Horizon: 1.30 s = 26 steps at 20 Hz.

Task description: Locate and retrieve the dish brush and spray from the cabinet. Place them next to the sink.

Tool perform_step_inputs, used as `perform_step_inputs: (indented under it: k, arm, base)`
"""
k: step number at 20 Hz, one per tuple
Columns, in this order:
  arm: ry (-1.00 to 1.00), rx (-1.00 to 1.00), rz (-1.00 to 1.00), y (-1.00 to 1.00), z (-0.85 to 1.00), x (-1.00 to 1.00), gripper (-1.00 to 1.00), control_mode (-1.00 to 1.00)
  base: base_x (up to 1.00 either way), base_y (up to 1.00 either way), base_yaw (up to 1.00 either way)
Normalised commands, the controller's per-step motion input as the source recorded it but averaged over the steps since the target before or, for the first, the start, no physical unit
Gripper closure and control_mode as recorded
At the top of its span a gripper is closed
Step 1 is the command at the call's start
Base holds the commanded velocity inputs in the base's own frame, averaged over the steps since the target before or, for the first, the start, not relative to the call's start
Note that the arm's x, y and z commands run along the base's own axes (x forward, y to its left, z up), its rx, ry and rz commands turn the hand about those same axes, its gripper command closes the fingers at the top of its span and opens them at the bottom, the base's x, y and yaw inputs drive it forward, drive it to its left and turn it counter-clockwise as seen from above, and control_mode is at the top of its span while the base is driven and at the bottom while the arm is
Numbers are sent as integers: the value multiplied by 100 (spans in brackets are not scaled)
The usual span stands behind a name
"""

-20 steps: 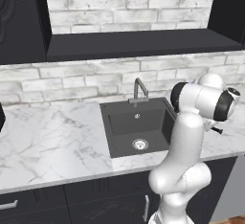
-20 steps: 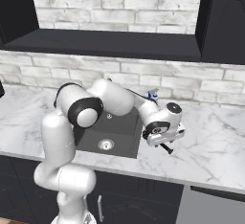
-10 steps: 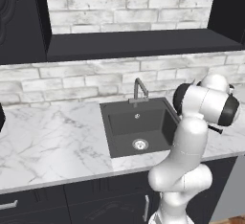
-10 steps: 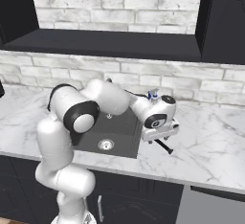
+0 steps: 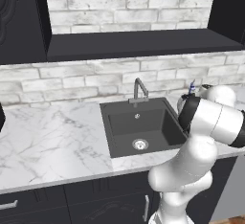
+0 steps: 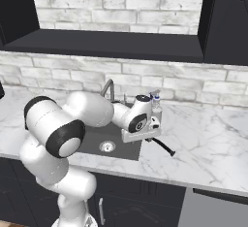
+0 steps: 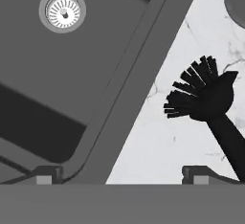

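**Brush down on marble, pincer spread**

Left base view, left to right:
- Marble counter (image 5: 48, 141) spanning the frame.
- Sink (image 5: 107, 132) set into it near centre, faucet (image 5: 139, 88) at the basin's 12 o'clock.
- Cabinet (image 5: 139, 43) above, black shelf board running across, dark side panels at both ends.
- Spray (image 5: 192, 88) upright on the marble at the sink's 2 o'clock, just past the arm's elbow, only its top showing.

Right base view, left to right:
- Cabinet shelf (image 6: 106, 44) up top.
- Faucet (image 6: 109, 89), then sink (image 6: 92, 141), partly behind the arm.
- Gripper (image 6: 145, 138) low over the sink's right rim, pointing down.
- Spray (image 6: 155, 100) standing just behind the hand, at its 12 o'clock.
- Dish brush (image 6: 162, 146) flat on the counter (image 6: 208, 138) at the gripper's 4 o'clock, just beside the sink, handle running away from the basin.

Hand view, left to right:
- Steel drain (image 7: 62, 10) at 10 o'clock in the basin floor.
- Sink rim (image 7: 139, 70) crossing on a diagonal.
- Gripper (image 7: 122, 177) with fingertips wide apart, nothing pinched; rim and bare marble (image 7: 158, 141) between them.
- Dish brush (image 7: 206, 98) at 3 o'clock on the marble, bristles fanned toward the rim but apart from it, handle passing close by the right-hand fingertip; contact there impossible to tell.
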Motion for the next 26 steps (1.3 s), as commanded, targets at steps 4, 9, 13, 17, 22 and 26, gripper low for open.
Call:
perform_step_inputs:
  k: [4,9,13,17,22,26]
  arm:
    - [-4,0,-7,48,2,-18,-100,-100]
    - [-9,4,-14,39,26,-15,-100,-100]
    - [-11,11,-25,31,42,-18,-100,-100]
    - [-23,4,-21,46,50,-20,-100,-100]
    - [-17,0,-12,62,58,-5,-100,-100]
    - [-14,0,-14,66,57,-10,-100,-100]
  base:
    - [0,0,0]
    - [0,0,0]
    - [0,0,0]
    - [0,0,0]
    - [0,0,0]
    - [0,0,0]
